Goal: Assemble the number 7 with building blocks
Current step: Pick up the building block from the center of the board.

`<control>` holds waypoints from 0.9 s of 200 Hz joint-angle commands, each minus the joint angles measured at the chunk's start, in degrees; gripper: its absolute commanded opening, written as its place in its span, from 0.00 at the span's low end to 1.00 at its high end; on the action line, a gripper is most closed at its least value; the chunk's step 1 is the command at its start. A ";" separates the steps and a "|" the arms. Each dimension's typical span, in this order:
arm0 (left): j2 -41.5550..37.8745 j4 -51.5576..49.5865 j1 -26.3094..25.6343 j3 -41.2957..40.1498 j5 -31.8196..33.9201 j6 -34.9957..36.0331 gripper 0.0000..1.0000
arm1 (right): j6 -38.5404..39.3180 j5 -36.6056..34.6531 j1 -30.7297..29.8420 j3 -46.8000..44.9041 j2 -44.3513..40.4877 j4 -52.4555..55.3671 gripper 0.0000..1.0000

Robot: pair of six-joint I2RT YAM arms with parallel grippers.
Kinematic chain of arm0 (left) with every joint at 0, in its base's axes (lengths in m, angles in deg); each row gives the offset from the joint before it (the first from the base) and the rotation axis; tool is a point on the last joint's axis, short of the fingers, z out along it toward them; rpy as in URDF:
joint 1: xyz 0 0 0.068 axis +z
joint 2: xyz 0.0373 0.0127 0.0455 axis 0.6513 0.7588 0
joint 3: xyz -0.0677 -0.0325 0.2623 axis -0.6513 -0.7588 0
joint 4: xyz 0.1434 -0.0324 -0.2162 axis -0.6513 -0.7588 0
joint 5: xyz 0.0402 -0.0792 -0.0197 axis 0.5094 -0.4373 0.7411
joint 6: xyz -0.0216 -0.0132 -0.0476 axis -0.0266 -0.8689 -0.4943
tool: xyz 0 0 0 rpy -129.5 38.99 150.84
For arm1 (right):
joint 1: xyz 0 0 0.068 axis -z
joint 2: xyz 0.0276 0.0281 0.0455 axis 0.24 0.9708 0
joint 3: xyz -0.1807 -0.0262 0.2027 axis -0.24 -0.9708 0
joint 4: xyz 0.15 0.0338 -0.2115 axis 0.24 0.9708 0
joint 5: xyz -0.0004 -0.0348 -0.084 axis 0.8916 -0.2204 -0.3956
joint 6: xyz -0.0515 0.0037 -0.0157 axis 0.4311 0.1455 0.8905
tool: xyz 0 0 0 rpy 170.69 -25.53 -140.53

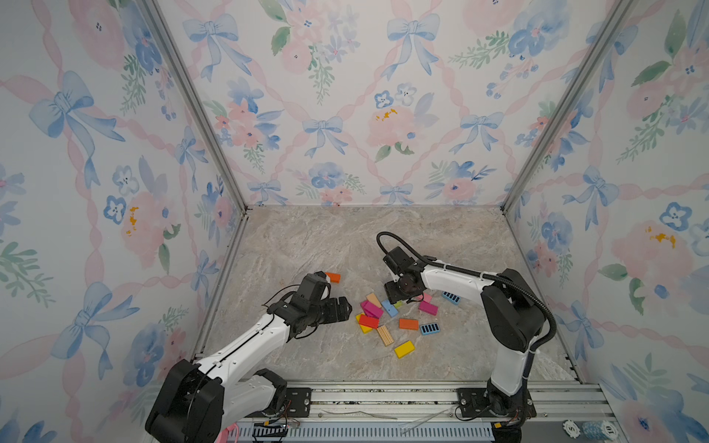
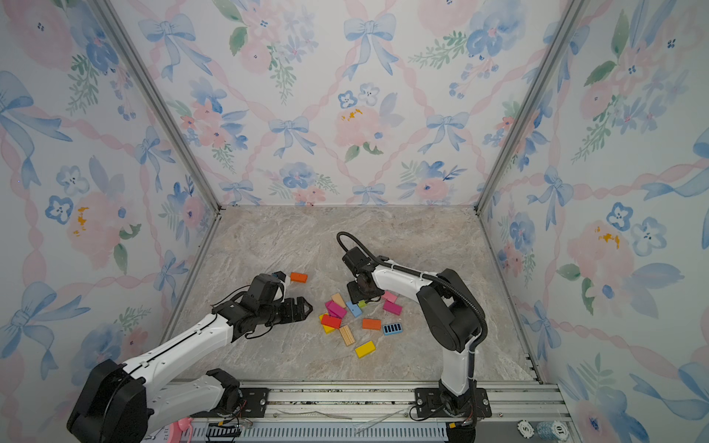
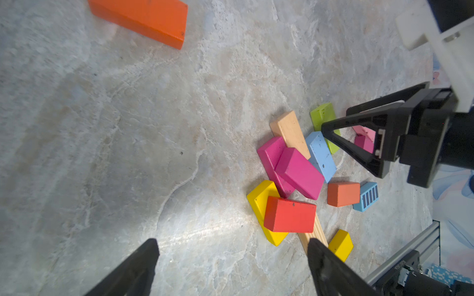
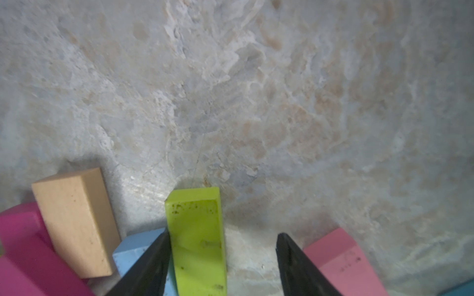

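Far half of bench [image 1: 345, 237] bare, wide open. Front-centre crowded by block pile [image 1: 369, 321]; lone orange block [image 1: 333, 277] toward left edge. Green block [image 4: 197, 235] hemmed: light blue block [image 4: 133, 247] just beside on one side, narrow bare gap before pink block [image 4: 341, 256] on other.

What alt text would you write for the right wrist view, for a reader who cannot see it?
The right gripper straddles a green block lying on a marble table; one jaw touches its side, the other stands apart. A tan block, a light blue block and magenta blocks lie on one side, a pink block on the other.
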 commanded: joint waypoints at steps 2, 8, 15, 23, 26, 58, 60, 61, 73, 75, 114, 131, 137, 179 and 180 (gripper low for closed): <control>-1.23 -0.08 0.43 -0.64 -0.90 1.10 0.93 | -1.05 -1.33 0.04 0.43 1.64 0.72 0.67; -1.34 -0.08 0.43 -0.65 -0.90 1.04 0.93 | -1.05 -1.42 -0.02 0.29 1.74 0.62 0.67; -1.39 -0.08 0.41 -0.72 -0.90 1.03 0.93 | -1.05 -1.42 0.09 0.16 1.85 0.56 0.65; -1.60 -0.09 0.38 -0.75 -0.91 0.87 0.93 | -0.89 -1.56 0.15 0.07 2.01 0.56 0.64; -1.63 -0.08 0.37 -0.75 -0.86 0.83 0.93 | -0.84 -1.64 0.22 -0.01 2.06 0.60 0.64; -1.92 -0.08 0.42 -1.08 -0.90 0.57 0.93 | -0.39 -1.82 0.33 -0.63 2.34 0.35 0.57; -1.90 -0.08 0.47 -1.09 -0.90 0.51 0.93 | -0.38 -1.79 0.33 -0.70 2.36 0.28 0.56; -1.94 -0.08 0.45 -1.04 -0.90 0.49 0.93 | -0.37 -1.74 0.33 -0.71 2.37 0.27 0.56; -1.77 -0.04 0.51 -1.08 -1.08 0.49 0.93 | -0.22 -1.45 0.43 -0.98 2.38 0.00 0.53; -1.77 -0.07 0.52 -1.15 -1.19 0.47 0.93 | -0.19 -1.36 0.48 -0.94 2.39 -0.07 0.53; -2.48 0.03 1.07 -1.37 -1.52 0.29 0.93 | 0.46 -0.50 0.68 -1.52 2.30 -0.88 0.40; -3.44 0.00 1.61 -1.66 -1.56 0.20 0.93 | 0.56 -0.29 0.76 -1.64 2.06 -1.13 0.37; -3.71 0.01 1.87 -1.71 -1.68 0.09 0.94 | 0.55 -0.15 0.83 -1.77 2.04 -1.24 0.36; -5.50 0.14 3.08 -2.57 -1.94 -0.71 0.94 | 0.57 1.01 1.45 -2.43 1.32 -2.18 0.28; -5.54 0.16 3.12 -2.62 -1.95 -0.69 0.94 | 0.59 1.02 1.46 -2.50 1.29 -2.24 0.28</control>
